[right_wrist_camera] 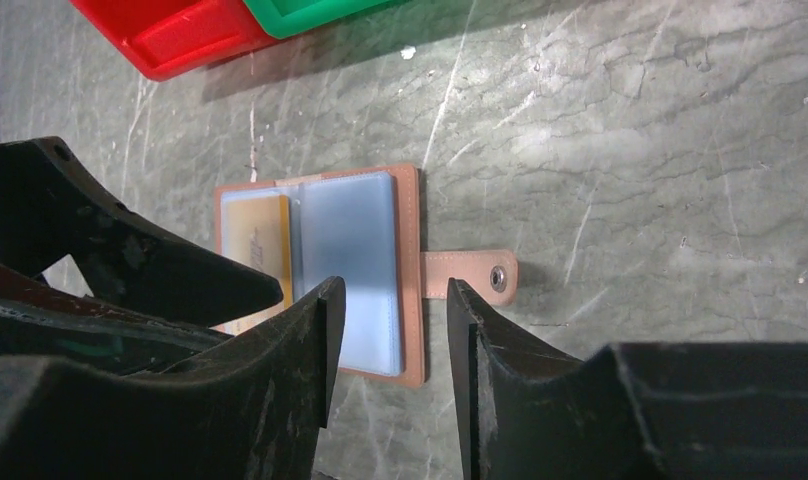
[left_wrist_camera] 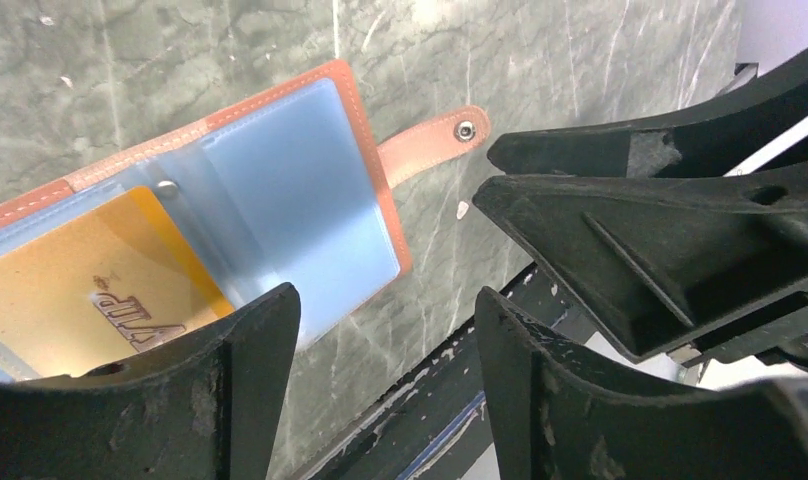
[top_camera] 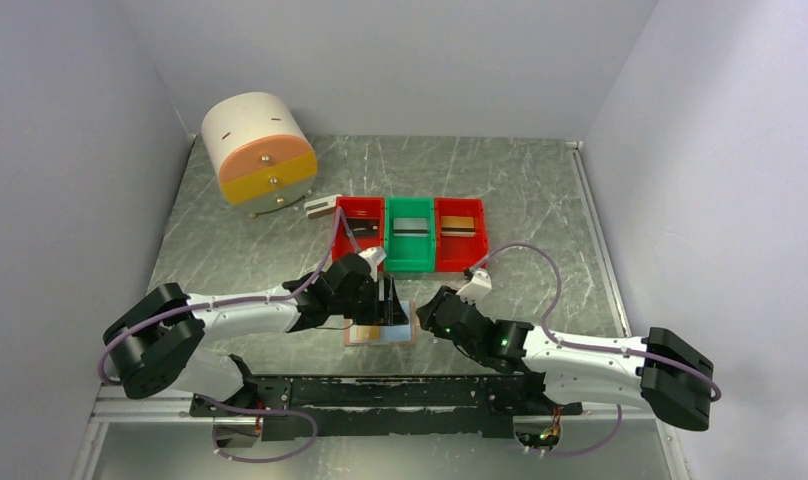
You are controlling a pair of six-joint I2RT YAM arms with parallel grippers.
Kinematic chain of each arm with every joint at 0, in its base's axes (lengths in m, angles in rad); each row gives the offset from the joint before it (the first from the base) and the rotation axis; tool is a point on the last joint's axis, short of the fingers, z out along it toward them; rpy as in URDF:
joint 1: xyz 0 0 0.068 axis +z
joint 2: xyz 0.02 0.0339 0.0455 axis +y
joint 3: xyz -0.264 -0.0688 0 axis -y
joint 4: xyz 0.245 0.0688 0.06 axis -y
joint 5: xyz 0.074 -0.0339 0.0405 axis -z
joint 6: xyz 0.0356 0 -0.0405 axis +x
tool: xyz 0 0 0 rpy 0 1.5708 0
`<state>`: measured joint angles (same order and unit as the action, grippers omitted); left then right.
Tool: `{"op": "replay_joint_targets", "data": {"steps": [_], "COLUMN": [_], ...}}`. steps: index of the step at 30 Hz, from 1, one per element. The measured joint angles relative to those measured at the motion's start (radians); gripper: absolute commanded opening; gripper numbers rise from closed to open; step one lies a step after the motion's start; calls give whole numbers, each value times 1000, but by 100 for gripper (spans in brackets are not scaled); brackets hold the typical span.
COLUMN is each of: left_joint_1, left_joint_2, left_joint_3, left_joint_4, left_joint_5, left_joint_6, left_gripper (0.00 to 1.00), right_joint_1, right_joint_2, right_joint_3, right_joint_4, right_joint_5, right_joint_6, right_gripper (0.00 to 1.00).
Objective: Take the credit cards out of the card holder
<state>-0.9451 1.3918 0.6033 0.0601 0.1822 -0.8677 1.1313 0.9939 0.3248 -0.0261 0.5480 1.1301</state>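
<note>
Card holder [top_camera: 382, 336] lies open and flat on the tabletop [top_camera: 540, 200], at the middle of the near edge, inner side up, pale blue pockets showing.

Left gripper [top_camera: 388, 298] hangs over the holder's middle. Left wrist view: left gripper [left_wrist_camera: 385, 300] has its fingers apart, nothing between them but bare tabletop and the holder's near corner. Not touching the card holder [left_wrist_camera: 280, 160] as far as I can tell.

Yellow-orange card [left_wrist_camera: 80, 280] sits in the left pocket, raised "VIP" lettering on it, partly hidden behind the left finger. Right pocket looks blue and clear. Strap tab [left_wrist_camera: 430, 145] with a metal snap sticks out flat from the holder's right edge.

Right gripper [top_camera: 430, 312] is just beside the holder's right edge, on the strap side. Right wrist view: right gripper [right_wrist_camera: 392, 290] fingers apart, clamped on nothing. The card holder [right_wrist_camera: 350, 250] edge and the root of the strap tab [right_wrist_camera: 470, 275] show through the gap, below the tips. Yellow-orange card [right_wrist_camera: 255, 230] visible there too, in the pocket far from the strap.

Mid-tabletop, well apart from the holder: red bin [top_camera: 358, 232], green bin [top_camera: 411, 235], red bin [top_camera: 460, 232] in a row, touching. Each holds a flat piece: black, silver-grey and gold; too small to say more. Grey-white block [top_camera: 322, 206] lies just beside the left red bin. Round drawer unit [top_camera: 258, 148] sits at the far left corner.
</note>
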Motion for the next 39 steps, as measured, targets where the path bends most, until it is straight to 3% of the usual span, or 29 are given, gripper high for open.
{"op": "replay_joint_targets", "data": {"steps": [6,9,12,13,18,26,33,36,39], "left_joint_1": [0,0,0,1,-1,0,36,76,113], "left_joint_2": [5,18,20,24,-9,-235,-392,-447,-541], "left_joint_3": [1,1,0,3,9,13,14,0,-67], "left_joint_4": [-6,-14,-10,-14,-59,-161,-359,-441,-479], "left_joint_5": [-40,-55,-60,-68,-122,-249,-430,-469,-478], "left_joint_6": [-14,-19,-19,-29,-47,-37,-70,-111,-148], "left_gripper": [67,72,55,55,65,82,92,100,100], "right_joint_1": [0,0,0,0,-3,-5,-5,-5,-5], "right_joint_2": [-48,-79,-101,-107,-131,-205,-251,-201,-105], "right_joint_3": [-2,-8,-20,-26,-49,-58,-148,-143,-110], "right_joint_4": [-9,-8,-7,-7,-27,-12,192,247,294], "right_joint_5": [15,20,21,22,31,35,-32,-72,-137], "right_joint_6": [13,13,21,29,80,43,-60,-92,-130], "right_gripper": [50,54,55,55,57,100,100,100,98]}}
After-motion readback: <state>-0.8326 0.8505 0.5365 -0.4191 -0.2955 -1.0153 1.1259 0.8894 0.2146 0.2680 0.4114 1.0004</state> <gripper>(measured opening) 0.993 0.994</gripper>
